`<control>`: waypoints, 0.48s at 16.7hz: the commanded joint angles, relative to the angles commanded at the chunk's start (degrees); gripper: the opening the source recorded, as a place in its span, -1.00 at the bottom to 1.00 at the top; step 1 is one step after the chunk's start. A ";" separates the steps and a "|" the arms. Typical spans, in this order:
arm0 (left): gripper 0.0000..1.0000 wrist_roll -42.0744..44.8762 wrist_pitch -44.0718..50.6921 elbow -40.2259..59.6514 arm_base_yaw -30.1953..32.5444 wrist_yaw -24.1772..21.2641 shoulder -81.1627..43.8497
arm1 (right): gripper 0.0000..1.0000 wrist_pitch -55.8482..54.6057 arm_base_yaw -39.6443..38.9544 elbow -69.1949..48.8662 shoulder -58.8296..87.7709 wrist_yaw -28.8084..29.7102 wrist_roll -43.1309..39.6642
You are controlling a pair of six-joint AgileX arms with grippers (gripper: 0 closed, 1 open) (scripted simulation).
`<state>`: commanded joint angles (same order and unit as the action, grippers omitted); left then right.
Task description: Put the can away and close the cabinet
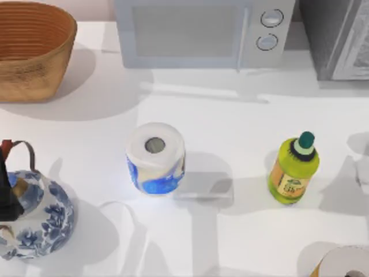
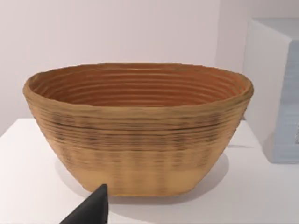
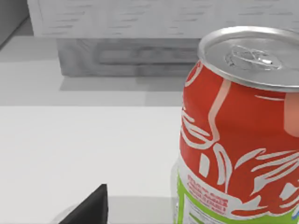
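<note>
Left gripper [image 2: 93,210] faced a woven tan wicker basket [image 2: 140,130], far from the job. Jaw state: could not tell.

Right gripper [image 3: 88,210] was judged the nearer arm. The red aluminium drink can with a green lower band [image 3: 238,135] stood upright just ahead of its jaws, long axis vertical, silver lid up. Whether those jaws were released or clenched, could not tell.

The can sat on a plain white tabletop [image 3: 84,144]. The pale grey wood-grain cabinet [image 3: 140,42] lay farther ahead, beyond the can, with bare table between. A side-on grasp looked likely.
</note>
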<state>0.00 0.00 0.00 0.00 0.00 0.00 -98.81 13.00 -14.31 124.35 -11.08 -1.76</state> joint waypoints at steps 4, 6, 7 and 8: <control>1.00 0.00 0.00 0.00 0.00 0.00 0.00 | 1.00 -0.27 0.19 -0.02 0.28 0.00 -0.05; 1.00 0.00 0.00 0.00 0.00 0.00 0.00 | 1.00 -0.15 -0.05 0.19 0.14 0.03 -0.01; 1.00 0.00 0.00 0.00 0.00 0.00 0.00 | 1.00 -0.03 -0.09 0.00 0.18 0.08 0.00; 1.00 0.00 0.00 0.00 0.00 0.00 0.00 | 1.00 0.44 -0.23 -0.74 0.36 0.24 0.02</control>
<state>0.00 0.00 0.00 0.00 0.00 0.00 -98.37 12.77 -15.05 124.71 -10.84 -1.74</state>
